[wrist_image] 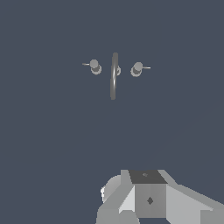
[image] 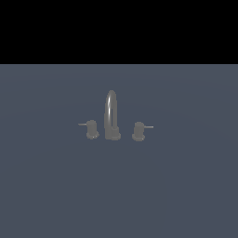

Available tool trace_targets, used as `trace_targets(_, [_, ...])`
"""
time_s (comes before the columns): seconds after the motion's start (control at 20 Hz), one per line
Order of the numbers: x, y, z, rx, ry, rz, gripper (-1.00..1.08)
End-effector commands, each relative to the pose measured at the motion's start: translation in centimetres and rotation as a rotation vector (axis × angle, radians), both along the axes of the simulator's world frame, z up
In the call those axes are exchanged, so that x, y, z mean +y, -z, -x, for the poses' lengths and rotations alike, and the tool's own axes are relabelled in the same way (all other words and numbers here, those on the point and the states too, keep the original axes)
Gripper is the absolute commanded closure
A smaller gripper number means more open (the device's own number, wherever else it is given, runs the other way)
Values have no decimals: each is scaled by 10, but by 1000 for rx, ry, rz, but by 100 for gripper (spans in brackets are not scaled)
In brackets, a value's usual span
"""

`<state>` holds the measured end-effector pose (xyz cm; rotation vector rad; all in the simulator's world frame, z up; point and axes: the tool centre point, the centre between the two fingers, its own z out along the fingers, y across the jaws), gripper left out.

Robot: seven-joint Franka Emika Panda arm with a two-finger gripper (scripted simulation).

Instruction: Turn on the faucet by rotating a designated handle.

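The faucet (image: 111,116) is a small dull-grey tap with a tall arched spout on a round base, standing on a flat blue-grey floor. The handle (image: 91,129) is the stubby knob at the exterior view's left of the spout, with a thin rod lever pointing left. The twin knob (image: 138,131) has its lever pointing right. The wrist view shows the faucet (wrist_image: 114,76) from above, with the handle (wrist_image: 94,66) and the twin knob (wrist_image: 137,68) beside it. Only grey blocky parts of my gripper (wrist_image: 146,194) show there, far from the faucet. The gripper is out of the exterior view.
The blue-grey floor (image: 176,186) spreads all around the faucet. A black band (image: 119,30) fills the top of the exterior view.
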<state>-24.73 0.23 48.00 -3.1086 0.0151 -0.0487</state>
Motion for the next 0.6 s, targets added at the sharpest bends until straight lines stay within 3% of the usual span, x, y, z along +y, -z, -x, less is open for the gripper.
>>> trace_targets(0.0, [0, 0, 0, 0, 0, 0, 108])
trace_targets(0.55, [13, 16, -5, 2, 64, 0, 108])
